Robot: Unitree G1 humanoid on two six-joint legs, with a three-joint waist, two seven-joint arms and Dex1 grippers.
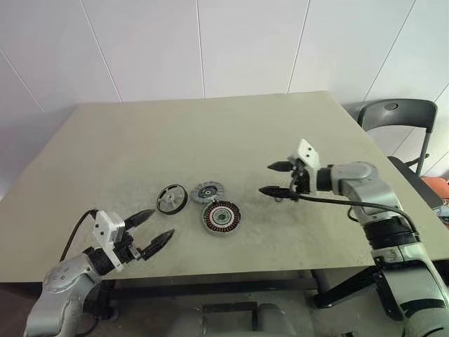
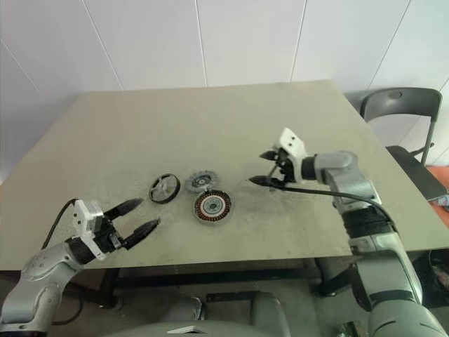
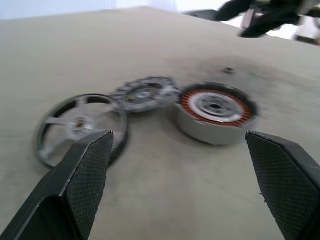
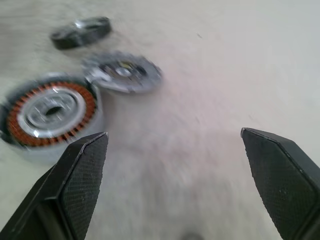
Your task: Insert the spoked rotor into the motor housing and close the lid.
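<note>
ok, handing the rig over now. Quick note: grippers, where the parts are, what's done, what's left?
Left gripper: open, holds nothing, near the table's front edge.
Right gripper: open, holds nothing, to the right of the parts.
Dark-rimmed spoked rotor lies tilted on the table, leftmost. Grey ribbed lid sits beside it, touching or overlapping the round motor housing with copper windings.
Done: nothing assembled.
Left: put rotor into housing, then close the lid.

On the bench (image 1: 140, 140): one spoked rotor (image 1: 171, 199), one lid (image 1: 207, 191), one motor housing (image 1: 222, 217), one small part; four loose parts in total. Beside the bench: one chair (image 1: 396, 119). Two grippers, left gripper (image 1: 153, 228) and right gripper (image 1: 274, 178).
</note>
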